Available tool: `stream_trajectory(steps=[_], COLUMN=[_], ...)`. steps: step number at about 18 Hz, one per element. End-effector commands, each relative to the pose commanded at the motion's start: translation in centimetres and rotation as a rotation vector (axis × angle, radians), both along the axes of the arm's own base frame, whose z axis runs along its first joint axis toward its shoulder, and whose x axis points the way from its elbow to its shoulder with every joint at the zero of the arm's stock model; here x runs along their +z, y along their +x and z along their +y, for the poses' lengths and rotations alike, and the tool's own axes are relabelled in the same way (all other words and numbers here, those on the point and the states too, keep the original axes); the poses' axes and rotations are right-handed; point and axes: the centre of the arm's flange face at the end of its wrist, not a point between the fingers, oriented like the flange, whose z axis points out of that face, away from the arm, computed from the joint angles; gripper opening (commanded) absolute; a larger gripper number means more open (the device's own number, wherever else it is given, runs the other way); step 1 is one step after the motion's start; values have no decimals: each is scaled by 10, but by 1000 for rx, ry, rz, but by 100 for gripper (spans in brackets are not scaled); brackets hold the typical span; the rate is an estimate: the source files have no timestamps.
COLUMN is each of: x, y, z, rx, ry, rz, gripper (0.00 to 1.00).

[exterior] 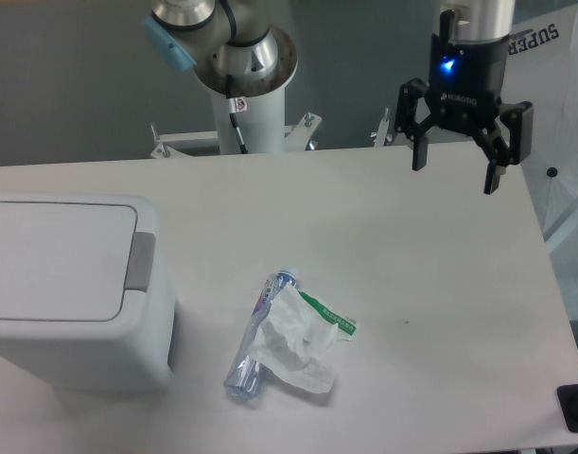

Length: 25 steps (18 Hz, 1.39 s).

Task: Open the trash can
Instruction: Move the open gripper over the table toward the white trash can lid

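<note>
The trash can [71, 293] is a large white boxy bin at the left edge of the table, its flat lid down and a grey push tab [141, 261] on its right edge. My gripper [456, 175] hangs over the far right part of the table, well away from the bin. Its black fingers are spread wide with nothing between them.
A clear plastic bottle with a blue cap [255, 340] lies in the middle front of the table, partly under a white wrapper with green print [303, 345]. The robot's base column [251, 104] stands at the back edge. The table's right edge runs close below the gripper.
</note>
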Motion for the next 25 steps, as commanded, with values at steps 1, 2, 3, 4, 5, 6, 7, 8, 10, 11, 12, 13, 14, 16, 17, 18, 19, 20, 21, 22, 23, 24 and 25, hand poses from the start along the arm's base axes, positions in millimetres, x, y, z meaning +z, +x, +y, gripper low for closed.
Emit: stream_trajectory(steps=[1,2,3,4,5,6,7,8,10,11,12,13,14,16,17,18,19,20,21,22,23,24,25], x=[0,0,0,0,2,2,2,2,1,3,3,0,-1,-4,-5,-7,-10,-10,-12,-16,-18,-19,-21], y=[0,1,2,3,4,4,7,15,32,34,38,48,56,71,80,89,98,106,113,119,127,136,141], z=[0,0,2,2,2,2,8,19,42,46,53,63,71,85,92,100,108,115,121,129,136,142,149], rx=[0,-2,-5,-4,3,24,58,99,173,209,238,264,299,366,395,418,438,457,484,507,525,543,564], ry=[1,1,0,-1,1,8,27,45,85,113,132,143,156,185,194,201,205,210,215,217,220,227,242], rz=[3,1,0,3,0,-10,-34,-65,-107,-106,-120,-146,-171,-224,-249,-275,-299,-320,-344,-370,-394,-420,-458], gripper=[100,100,100,100,100,100,100,100,100,100,100,100,100,100,100,100,100,100,100,100,100,100,100])
